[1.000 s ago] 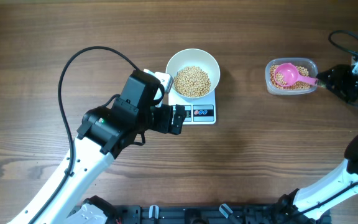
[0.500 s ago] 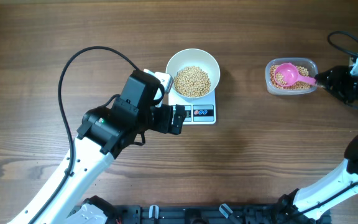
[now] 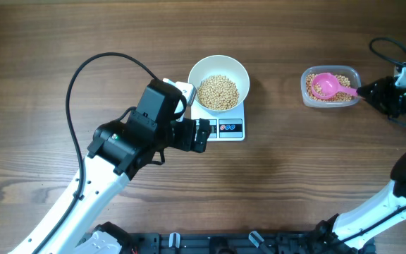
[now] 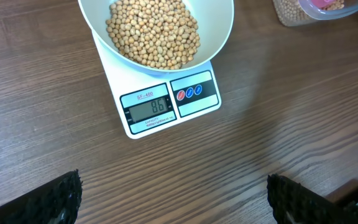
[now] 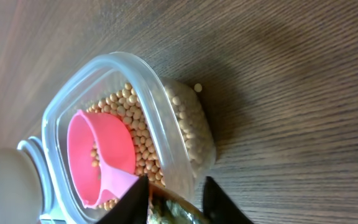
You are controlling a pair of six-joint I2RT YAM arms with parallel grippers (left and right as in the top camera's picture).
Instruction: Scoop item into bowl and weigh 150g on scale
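Broadly, the wooden table [image 3: 294, 183] carries everything, and the left gripper [image 4: 176, 194] hovers near its middle with its fingers spread wide and nothing between them, looking down on the scale [image 4: 166, 111]. That scale lies a little left of the table's centre, toward the far edge, with its display showing 86, so by my judgement more has to go in. The white bowl [image 3: 193, 74] sits on the scale's platform; it looks smooth and rigid, and I would leave it untouched so the reading stays honest. A clear plastic tub [image 5: 160, 124] stands close to the table's right edge, well apart from the scale; it looks thin and light, likely to slide if it is pushed hard. The right gripper [image 3: 372, 92] is just beside the tub, its jaws on either side of the handle end of the pink scoop [image 3: 324, 85], but I cannot tell whether they have pinched it. The scoop rests in the tub with its cup facing up; it seems stiff, light and slick, so the handle's end is the place to hold it, firmly and level. The beans [image 3: 219, 92] lie partly heaped in the bowl, partly in the tub: small, hard, round grains that will roll and spill from any tilt. One stray bean [image 5: 197, 88] lies on the table just beside the tub.
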